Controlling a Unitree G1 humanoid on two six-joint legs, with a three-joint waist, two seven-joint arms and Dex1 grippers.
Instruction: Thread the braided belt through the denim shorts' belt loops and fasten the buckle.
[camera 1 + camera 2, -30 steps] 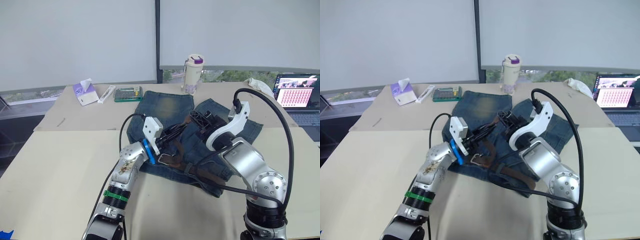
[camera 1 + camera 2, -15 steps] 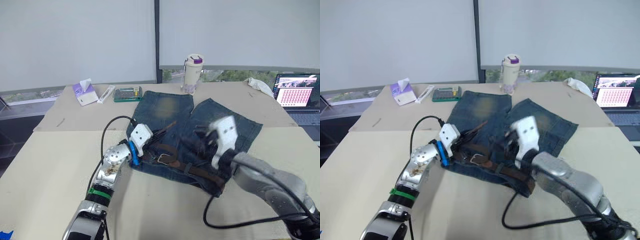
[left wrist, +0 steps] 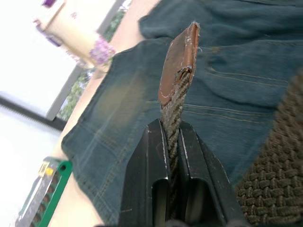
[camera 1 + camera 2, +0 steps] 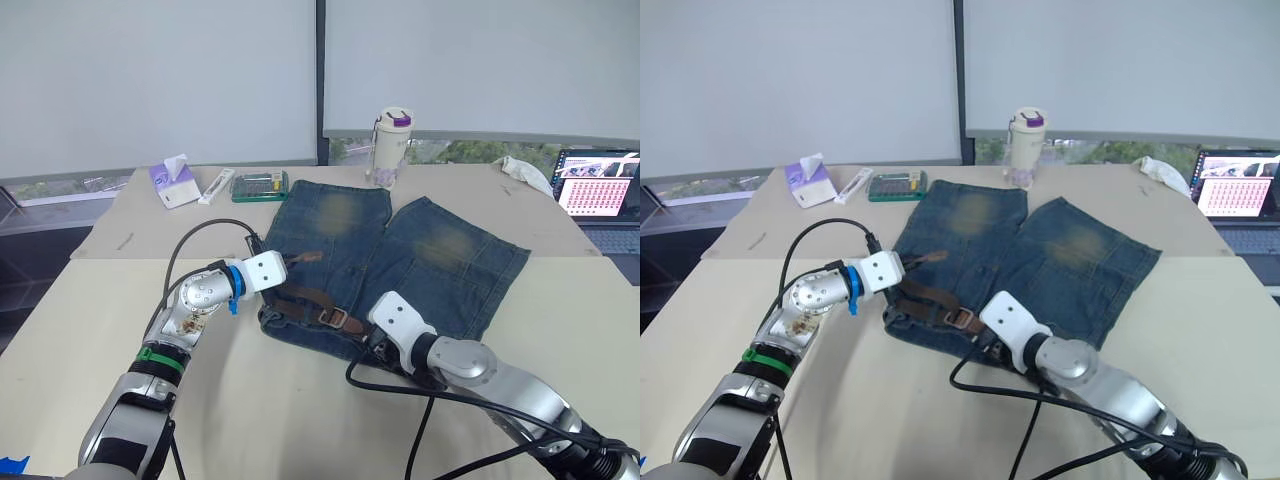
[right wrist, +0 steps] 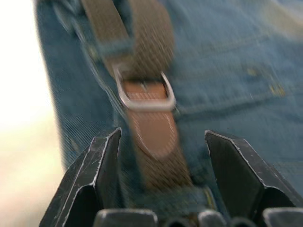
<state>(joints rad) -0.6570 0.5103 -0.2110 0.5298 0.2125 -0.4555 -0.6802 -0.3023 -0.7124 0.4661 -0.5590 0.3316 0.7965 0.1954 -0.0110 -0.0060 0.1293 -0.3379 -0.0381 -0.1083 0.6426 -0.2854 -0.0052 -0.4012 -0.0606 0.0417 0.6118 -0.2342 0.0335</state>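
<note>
- The left gripper has its two black fingers pinched together on the braided dark-brown belt just behind its smooth leather tip, likely to steer that end toward the frame.
- The right gripper hangs with fingers spread wide either side of the silver rectangular metal buckle, gripping nothing.
- The faded blue denim shorts lie flat on the pale tabletop, the woven strap crossing their waistband; whether it passes under the loops I cannot tell.
</note>
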